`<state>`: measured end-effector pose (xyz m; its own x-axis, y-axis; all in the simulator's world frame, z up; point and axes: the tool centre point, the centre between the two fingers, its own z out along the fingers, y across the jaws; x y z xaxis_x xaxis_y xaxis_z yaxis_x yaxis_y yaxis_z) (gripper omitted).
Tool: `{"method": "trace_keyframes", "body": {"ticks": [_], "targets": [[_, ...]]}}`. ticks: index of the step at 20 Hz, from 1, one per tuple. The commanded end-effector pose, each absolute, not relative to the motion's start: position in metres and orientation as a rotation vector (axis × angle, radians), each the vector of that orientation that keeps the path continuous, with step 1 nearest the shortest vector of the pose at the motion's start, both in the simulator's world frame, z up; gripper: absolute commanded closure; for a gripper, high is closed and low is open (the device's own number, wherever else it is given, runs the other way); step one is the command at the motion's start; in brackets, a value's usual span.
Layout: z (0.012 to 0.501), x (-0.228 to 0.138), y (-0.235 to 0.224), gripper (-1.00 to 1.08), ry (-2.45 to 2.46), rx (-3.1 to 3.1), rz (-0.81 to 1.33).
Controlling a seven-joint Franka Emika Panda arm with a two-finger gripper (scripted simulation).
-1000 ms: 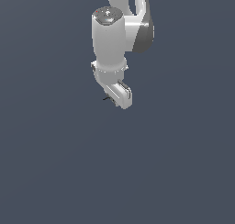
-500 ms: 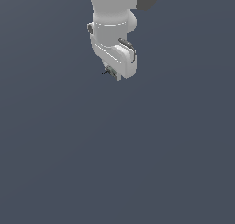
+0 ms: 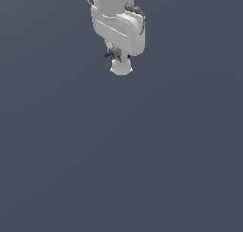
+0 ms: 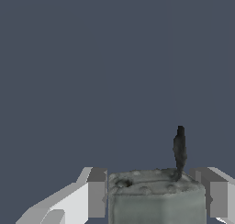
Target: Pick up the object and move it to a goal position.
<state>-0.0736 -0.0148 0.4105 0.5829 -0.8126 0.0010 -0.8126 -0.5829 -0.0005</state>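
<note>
The object [image 4: 156,198] is a small grey block with a thin dark bit sticking out of it. In the wrist view it sits squeezed between my two white fingers [image 4: 94,195], one on each side. My gripper [image 4: 153,195] is shut on it. In the exterior view the object [image 3: 114,53] shows as a tiny grey item with a dark sliver, tucked under the big white hand near the top of the picture. My gripper [image 3: 115,54] is mostly hidden there by the hand's body. A dark blue side barely shows.
A plain dark grey-blue background [image 3: 118,155] fills both views. The white arm's wrist [image 3: 114,7] runs out of the exterior view's top edge. A white rounded part [image 3: 121,68] shows just below the hand.
The arm has risen in the exterior view, carrying the object with it. The hand has turned, so its broad white face shows more.
</note>
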Motion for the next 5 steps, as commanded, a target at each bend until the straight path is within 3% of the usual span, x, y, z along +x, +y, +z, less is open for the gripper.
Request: {"method": "trace_keyframes", "body": {"ticks": [1, 5], "targets": [[0.4186, -0.0753, -0.0142, 1.08, -1.434, 2.795, 0.000], [0.4229, -0.0761, -0.0140, 1.08, -1.434, 2.795, 0.000]]}}
